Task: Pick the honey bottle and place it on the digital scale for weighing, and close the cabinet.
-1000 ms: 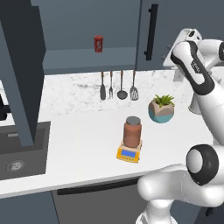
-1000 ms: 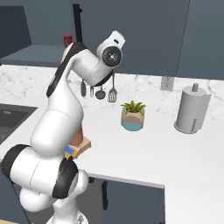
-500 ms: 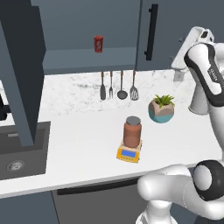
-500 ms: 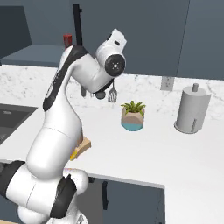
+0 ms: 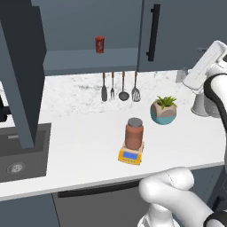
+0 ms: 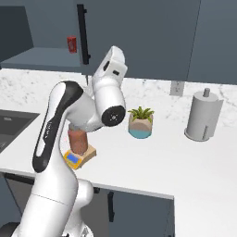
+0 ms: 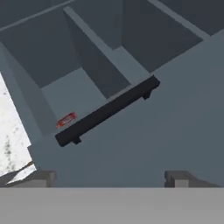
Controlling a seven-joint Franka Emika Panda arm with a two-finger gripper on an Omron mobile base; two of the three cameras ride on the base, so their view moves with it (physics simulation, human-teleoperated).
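Honey bottle (image 5: 134, 133) upright on the scale (image 5: 131, 154), near the front edge of the white counter (image 5: 80, 128); grey lid on, blue display facing the front. In the right base view, bottle (image 6: 77, 140) and scale (image 6: 75, 157) partly hidden behind the white arm.

Cabinet (image 5: 26, 66) open: left door swung out toward the camera, small red can (image 5: 100, 44) on the lower shelf inside. Right door closed, black bar handle (image 5: 153, 32) vertical.

Gripper (image 7: 111, 177) raised, well apart from the bottle, aimed at the cabinet front. Fingertips (image 7: 43, 177) spread wide at the bottom corners of the hand view, nothing between them. Bar handle (image 7: 107, 111) lying diagonally across that view, red can (image 7: 66, 119) just beyond it.

Potted plant (image 5: 163, 109) right of the bottle, paper towel roll (image 6: 202, 115) further right, utensils (image 5: 119, 87) hanging on the back wall, sink (image 5: 22, 150) at left.
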